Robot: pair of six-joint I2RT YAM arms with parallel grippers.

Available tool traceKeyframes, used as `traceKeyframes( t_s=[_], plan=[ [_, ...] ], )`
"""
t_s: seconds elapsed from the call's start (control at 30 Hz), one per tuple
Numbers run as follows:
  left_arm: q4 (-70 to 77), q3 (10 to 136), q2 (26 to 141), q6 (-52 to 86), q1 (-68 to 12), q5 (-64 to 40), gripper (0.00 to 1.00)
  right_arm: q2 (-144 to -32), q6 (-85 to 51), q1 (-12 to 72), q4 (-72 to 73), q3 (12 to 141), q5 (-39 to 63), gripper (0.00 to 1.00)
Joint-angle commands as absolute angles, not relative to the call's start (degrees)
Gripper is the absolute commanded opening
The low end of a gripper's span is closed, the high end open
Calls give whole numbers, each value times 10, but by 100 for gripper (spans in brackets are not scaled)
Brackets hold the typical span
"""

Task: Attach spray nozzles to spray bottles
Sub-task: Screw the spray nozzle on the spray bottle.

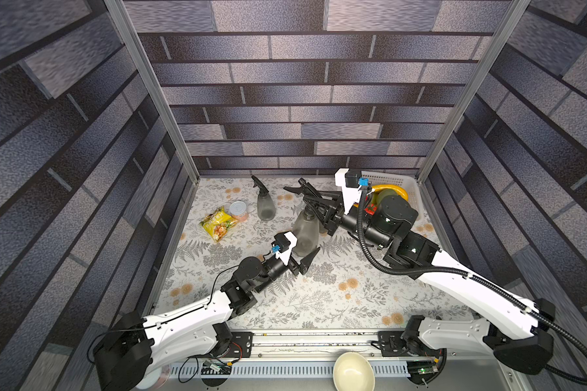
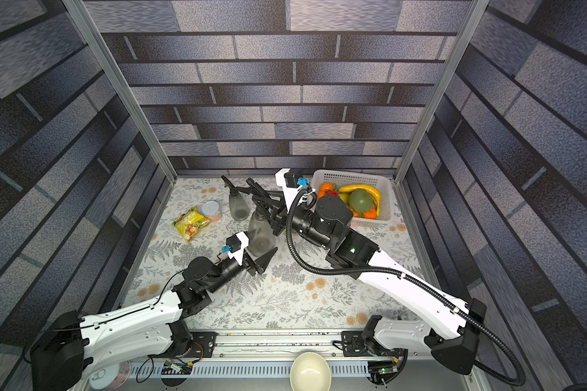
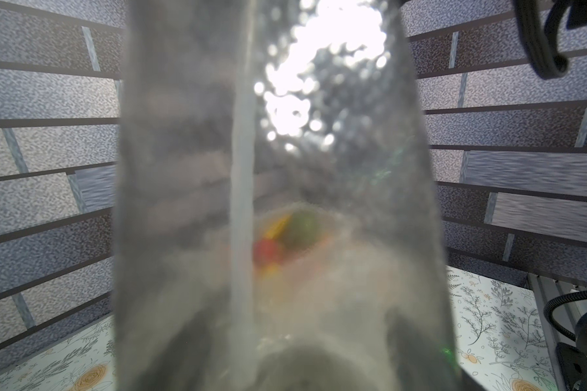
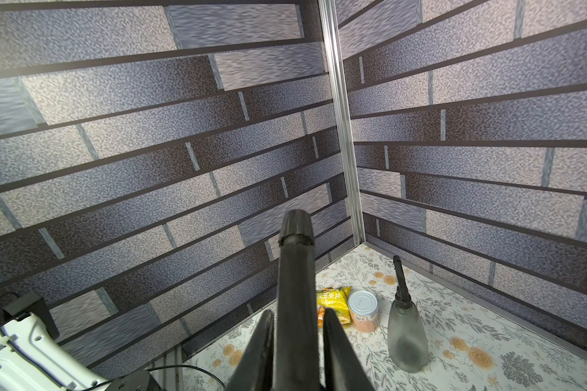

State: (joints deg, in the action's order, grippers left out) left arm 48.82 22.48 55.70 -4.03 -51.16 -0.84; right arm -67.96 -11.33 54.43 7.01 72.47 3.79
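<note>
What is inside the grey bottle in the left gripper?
A thin pale tube runs down inside the bottle. Its lower end is too blurred to tell. The black nozzle, held in the right gripper, covers the neck opening, so that cannot be seen.

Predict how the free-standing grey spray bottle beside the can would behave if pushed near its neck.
The spray bottle looks empty through its translucent wall, so probably light. Its black nozzle sits high on a narrow neck, so a high push may tip it, though the wide base should resist.

A yellow snack packet (image 1: 218, 223) lies just beside a silver-lidded can (image 1: 238, 210); a white basket (image 2: 349, 176) holds fruit (image 2: 361, 200).
</note>
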Motion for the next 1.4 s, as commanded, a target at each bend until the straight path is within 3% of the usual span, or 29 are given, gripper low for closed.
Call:
traceKeyframes(
  t_s=[0.0, 0.23, 0.43, 0.83, 1.03, 1.1, 1.37],
  plan=[
    [519, 227, 553, -42, -512, 1, 80, -691, -138, 540, 83, 716, 64, 12],
    [505, 232, 540, -50, -511, 3, 80, -714, -103, 540, -13, 744, 52, 11],
    [528, 234, 552, -38, -505, 28, 80, -696, -126, 542, 14, 684, -14, 10],
    [505, 286, 596, -68, -509, 75, 79, -788, -166, 645, -142, 789, -390, 7],
    [522, 306, 626, -81, -512, 95, 79, -835, -140, 699, -88, 806, -535, 7],
    [526, 308, 633, -87, -515, 98, 79, -839, -143, 701, -77, 811, -533, 13],
    [540, 283, 639, -106, -525, 89, 79, -851, -92, 701, -92, 883, -494, 21]
  ],
)
